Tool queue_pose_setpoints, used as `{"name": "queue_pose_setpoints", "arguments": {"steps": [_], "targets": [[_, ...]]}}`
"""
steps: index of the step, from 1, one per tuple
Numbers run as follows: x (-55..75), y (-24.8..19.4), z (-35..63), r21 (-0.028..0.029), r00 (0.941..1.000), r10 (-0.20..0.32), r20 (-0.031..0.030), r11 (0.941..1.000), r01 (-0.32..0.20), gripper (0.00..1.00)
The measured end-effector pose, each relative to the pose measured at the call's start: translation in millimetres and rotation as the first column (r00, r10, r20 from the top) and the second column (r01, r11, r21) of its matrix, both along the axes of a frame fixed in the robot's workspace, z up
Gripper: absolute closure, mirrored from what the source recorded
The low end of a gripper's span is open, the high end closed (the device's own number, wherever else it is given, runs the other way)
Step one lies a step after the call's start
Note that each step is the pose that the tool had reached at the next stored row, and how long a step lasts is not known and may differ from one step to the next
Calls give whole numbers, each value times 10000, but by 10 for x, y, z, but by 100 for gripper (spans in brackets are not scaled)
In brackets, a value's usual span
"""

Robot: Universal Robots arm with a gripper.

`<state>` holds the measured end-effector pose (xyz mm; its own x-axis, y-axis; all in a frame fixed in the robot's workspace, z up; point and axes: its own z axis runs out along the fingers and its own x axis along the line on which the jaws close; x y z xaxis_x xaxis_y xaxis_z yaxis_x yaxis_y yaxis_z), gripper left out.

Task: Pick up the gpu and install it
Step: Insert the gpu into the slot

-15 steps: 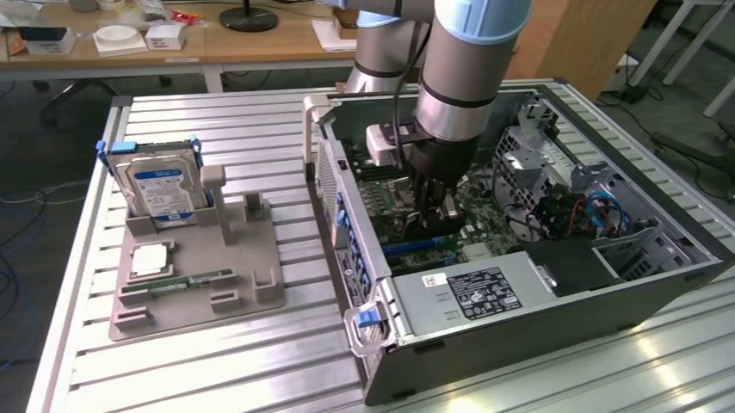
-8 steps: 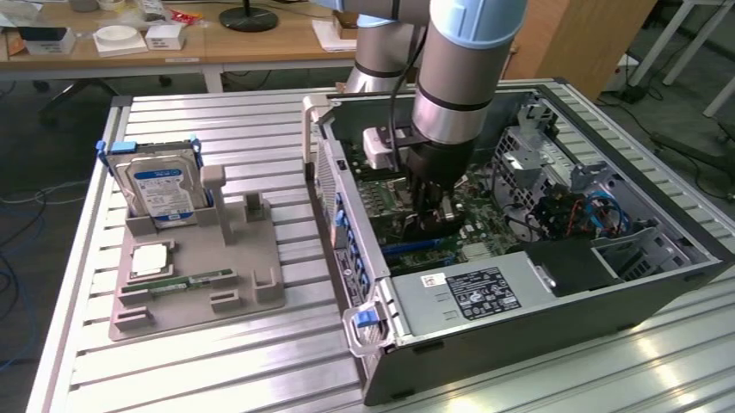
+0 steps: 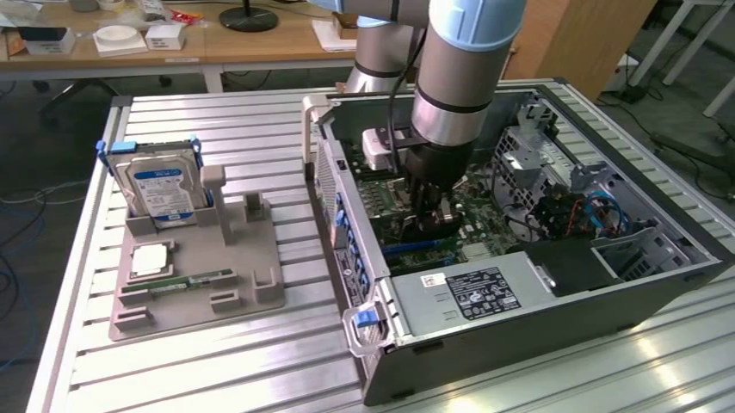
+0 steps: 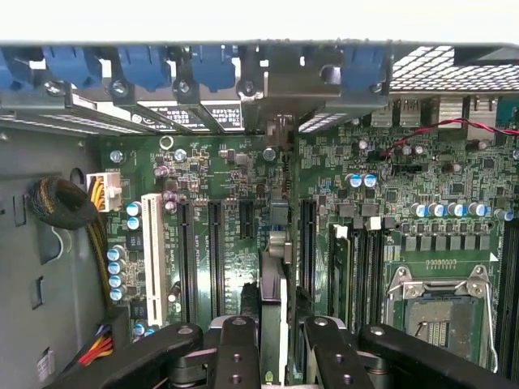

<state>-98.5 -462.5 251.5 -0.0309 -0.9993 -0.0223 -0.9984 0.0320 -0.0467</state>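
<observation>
Inside case [image 3: 643, 284], jaws grip gpu [image 4: 274, 284] edge-on over motherboard [image 4: 227, 243]; exterior view shows hard drive [image 3: 161, 191].

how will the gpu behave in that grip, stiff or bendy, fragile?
Probably stiff: the gpu stands on edge between the end effector fingers without sagging. Likely fragile and apt to tilt: it is thin, held above the motherboard slots.

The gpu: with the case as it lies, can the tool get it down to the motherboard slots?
Probably yes. The computer case lies with its side open, and the tool, shut on the gpu, is already inside, edge-on above the motherboard slots, with nothing visible between them.
</observation>
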Motion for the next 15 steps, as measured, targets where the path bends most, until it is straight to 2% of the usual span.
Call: {"name": "queue_pose_setpoints", "arguments": {"steps": [3,7,15], "targets": [[5,0,-1,2,10000,1,-1,10000,-1,74],[116,0,-2,1,10000,2,1,10000,-2,74],[114,-11,-19,0,10000,69,0,10000,-69,74]]}}
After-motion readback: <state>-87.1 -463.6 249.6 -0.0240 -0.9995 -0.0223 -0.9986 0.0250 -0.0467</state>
